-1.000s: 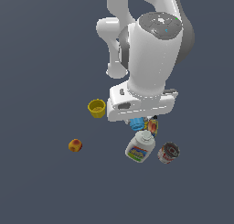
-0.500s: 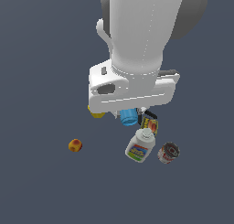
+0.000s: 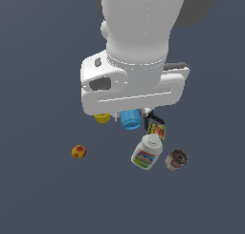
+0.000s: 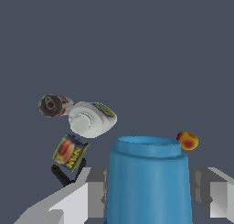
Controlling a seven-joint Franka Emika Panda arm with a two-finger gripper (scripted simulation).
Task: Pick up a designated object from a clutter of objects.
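The designated object, a light-blue cup [image 3: 130, 119], hangs just under the white hand and above the dark floor. My gripper [image 3: 130, 114] is shut on it, and the hand hides most of the fingers in the exterior view. In the wrist view the blue cup [image 4: 148, 182] fills the foreground with its narrower base facing away, and a grey finger [image 4: 95, 193] presses on each of its two sides. The clutter of objects lies below: a yellow cup [image 3: 101, 118], a white labelled bottle [image 3: 147, 153], a red-white can [image 3: 176, 159], a yellow-red box [image 3: 156, 131] and a black clamp [image 3: 154, 117].
A red-yellow fruit [image 3: 79, 152] lies apart at the exterior view's left. The wrist view shows the can [image 4: 54, 105], bottle [image 4: 91, 119], box [image 4: 68, 152], clamp [image 4: 64, 175] and fruit [image 4: 187, 140] on the dark floor far beneath the cup.
The arm has risen toward the exterior camera with the blue cup in its gripper, lifting the cup out from among the clutter. The other objects have stayed in place.
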